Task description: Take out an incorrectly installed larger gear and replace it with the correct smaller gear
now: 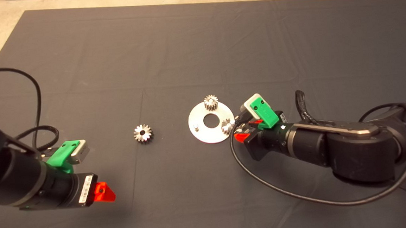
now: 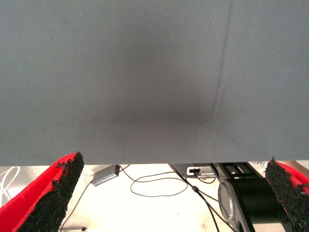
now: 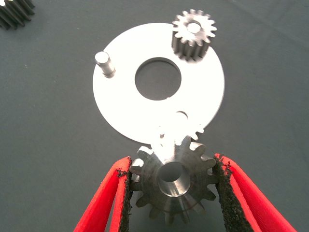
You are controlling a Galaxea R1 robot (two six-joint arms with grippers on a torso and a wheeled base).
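From above, the left claw [image 1: 105, 193] is waiting over the near left part of the desk [image 1: 198, 40], with nothing under it. The larger gear [image 1: 143, 133] is lying flat on the mat, well apart from the round silver plate [image 1: 208, 136] and on the side toward the left arm, so it is already off its peg. The plate is carrying two small seated gears, one on its far rim and one on the right arm's side, and a bare peg [image 1: 196, 127] on the side facing the larger gear. The right claw [image 1: 238, 133] is reaching in at the plate's rim on the right arm's side.

The left wrist camera is showing bare mat and the cluttered floor past its edge, with the two red fingers spread wide and gripping nothing.

The right wrist camera is showing the right claw closed on the smaller gear [image 3: 173, 180], with the pads pressing on its tooth tips from both sides. The gear is hanging at the plate's rim, beside the second seated gear. The pale toothed shape beneath it is that seated gear.

The main risk is misalignment. The gear's hole is not yet sitting over the peg, so lowering it now would probably land it on the seated gear or the plate's rim, tilting it or pushing the loose plate across the mat. Gripped on tooth tips only, the gear could also twist or slip.
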